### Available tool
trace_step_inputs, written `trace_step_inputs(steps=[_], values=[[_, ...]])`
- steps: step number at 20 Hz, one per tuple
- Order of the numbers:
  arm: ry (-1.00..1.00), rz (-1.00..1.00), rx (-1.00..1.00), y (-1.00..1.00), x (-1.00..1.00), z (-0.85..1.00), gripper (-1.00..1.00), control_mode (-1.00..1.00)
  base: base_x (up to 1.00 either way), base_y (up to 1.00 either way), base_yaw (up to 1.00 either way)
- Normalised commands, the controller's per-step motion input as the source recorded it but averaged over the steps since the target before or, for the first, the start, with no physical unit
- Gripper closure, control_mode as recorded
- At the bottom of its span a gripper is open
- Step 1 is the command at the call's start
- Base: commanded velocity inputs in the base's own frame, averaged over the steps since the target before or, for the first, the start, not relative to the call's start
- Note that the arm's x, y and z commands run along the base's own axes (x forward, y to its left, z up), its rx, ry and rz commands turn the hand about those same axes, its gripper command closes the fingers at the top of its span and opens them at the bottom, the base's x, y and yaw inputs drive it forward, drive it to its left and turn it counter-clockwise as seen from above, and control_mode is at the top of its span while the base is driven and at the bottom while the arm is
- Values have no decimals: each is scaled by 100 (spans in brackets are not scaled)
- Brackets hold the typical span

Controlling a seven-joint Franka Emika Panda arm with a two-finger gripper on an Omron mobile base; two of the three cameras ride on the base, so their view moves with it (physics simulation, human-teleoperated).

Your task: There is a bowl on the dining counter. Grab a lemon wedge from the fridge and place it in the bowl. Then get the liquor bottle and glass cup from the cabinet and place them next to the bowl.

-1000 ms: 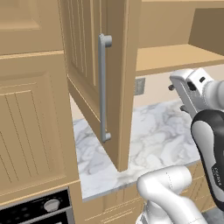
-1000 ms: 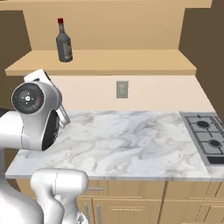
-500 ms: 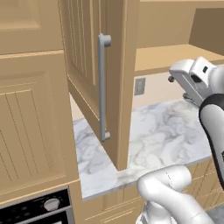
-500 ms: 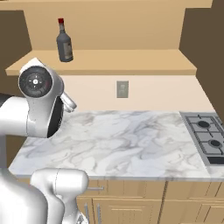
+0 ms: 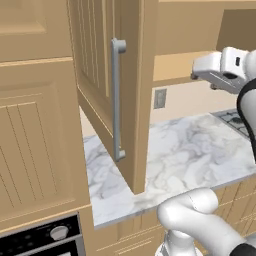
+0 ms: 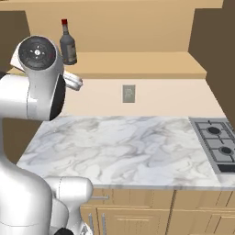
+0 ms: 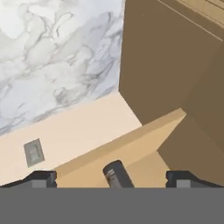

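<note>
Left base view: an open wall cabinet over a marble counter.
The cabinet door (image 5: 107,75) stands swung outward toward the camera, its long grey bar handle (image 5: 117,97) running vertically near its free edge. Below it lies the white-and-grey marble counter (image 5: 185,155), with a wall outlet (image 5: 160,98) on the beige backsplash behind. A tall panelled cabinet (image 5: 35,135) fills the left side, and an oven control panel with a round knob (image 5: 58,232) sits at lower left. A stove burner (image 5: 232,119) shows at the right edge. The robot's white hand (image 5: 220,70) hangs at upper right, level with the cabinet shelf (image 5: 172,67).
</note>
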Motion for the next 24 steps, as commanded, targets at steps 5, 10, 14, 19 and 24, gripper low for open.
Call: trace_step_inputs(steps=[5, 10, 14, 19, 24], values=[[-18, 7, -35, 57, 33, 1, -100, -100, 0, 0, 0], [-18, 0, -9, 17, 36, 25, -100, -100, 0, 0, 0], [-2, 0, 0, 0, 40, 37, -100, -100, 0, 0, 0], [0, 0, 0, 28, 68, 4, -100, -100, 0, 0, 0], [-1, 2, -3, 28, 64, 0, -100, -100, 0, 0, 0]])
